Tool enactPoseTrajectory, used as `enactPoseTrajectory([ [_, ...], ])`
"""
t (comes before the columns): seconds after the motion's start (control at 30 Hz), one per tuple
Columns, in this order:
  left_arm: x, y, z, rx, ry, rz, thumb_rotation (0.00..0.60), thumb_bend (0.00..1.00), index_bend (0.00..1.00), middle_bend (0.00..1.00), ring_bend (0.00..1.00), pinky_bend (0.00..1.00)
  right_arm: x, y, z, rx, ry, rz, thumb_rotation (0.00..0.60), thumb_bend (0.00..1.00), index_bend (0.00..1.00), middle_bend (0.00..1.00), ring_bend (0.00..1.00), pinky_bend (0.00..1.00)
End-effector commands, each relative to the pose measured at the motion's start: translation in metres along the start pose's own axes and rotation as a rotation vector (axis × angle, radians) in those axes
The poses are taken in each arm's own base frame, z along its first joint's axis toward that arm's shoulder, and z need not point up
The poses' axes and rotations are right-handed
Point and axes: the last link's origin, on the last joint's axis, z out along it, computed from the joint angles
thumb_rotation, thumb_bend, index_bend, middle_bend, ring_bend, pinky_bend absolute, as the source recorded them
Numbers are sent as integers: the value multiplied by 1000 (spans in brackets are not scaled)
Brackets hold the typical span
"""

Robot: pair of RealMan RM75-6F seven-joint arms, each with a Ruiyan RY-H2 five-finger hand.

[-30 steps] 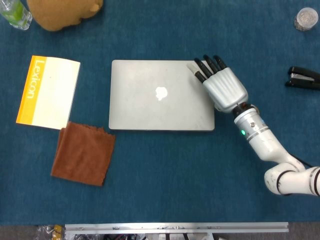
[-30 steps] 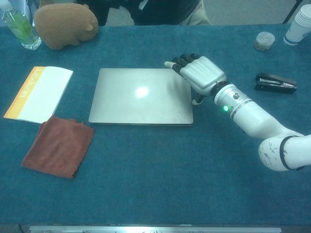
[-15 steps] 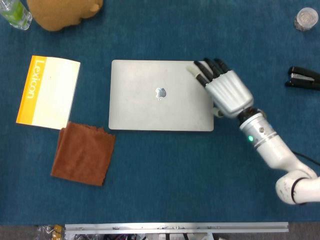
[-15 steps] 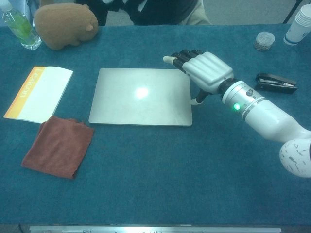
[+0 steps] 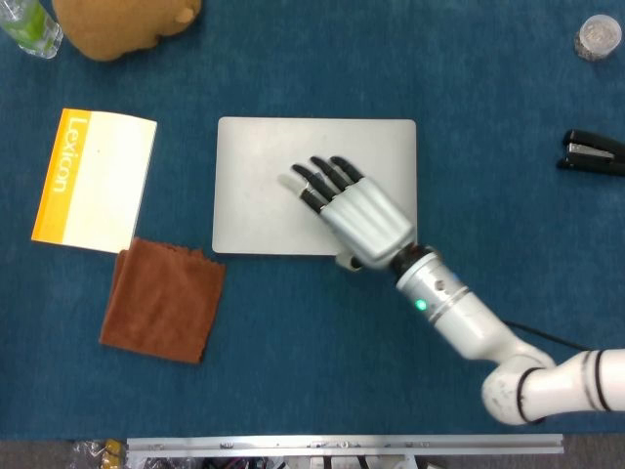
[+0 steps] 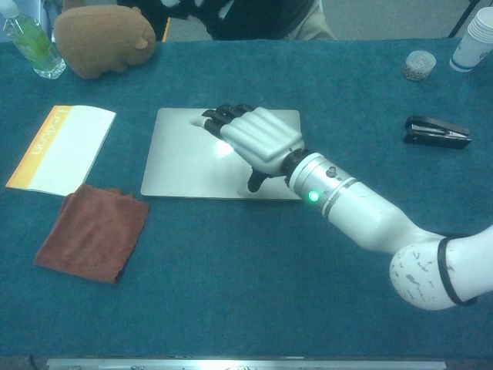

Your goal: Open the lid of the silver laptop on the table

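A: Left third of the frame?
B: Yellow-and-white Lexicon booklet (image 5: 95, 180), flat; rust-brown cloth (image 5: 162, 299) just below it, touching its lower corner. Tan plush toy (image 5: 125, 21) at the upper left edge.

A: Centre?
B: Flat silver laptop (image 5: 264, 186), lid down, on the blue-covered counter (image 5: 293, 371).

A: The right hand?
B: Right hand (image 5: 352, 213) over the lid's lower right part, fingers extended and slightly apart, holding nothing; thumb at the near edge.

A: Far right?
B: Black stapler (image 5: 592, 153), well apart.
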Motion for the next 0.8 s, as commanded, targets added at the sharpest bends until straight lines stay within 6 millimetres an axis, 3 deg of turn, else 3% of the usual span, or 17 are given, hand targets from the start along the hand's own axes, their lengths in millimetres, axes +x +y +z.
enactPoseTrajectory([
  [0.03,0,0,-1,-1,0,-1,600,396,323,298,216,241,-3,-12,6,17,-7,-13,600,1,0,75,15,122],
  [0.8,0,-5,-4,7,0,-8,600,397,323,298,216,240,-29,-29,32,-9,-40,-86,600,3,0,75,15,122],
])
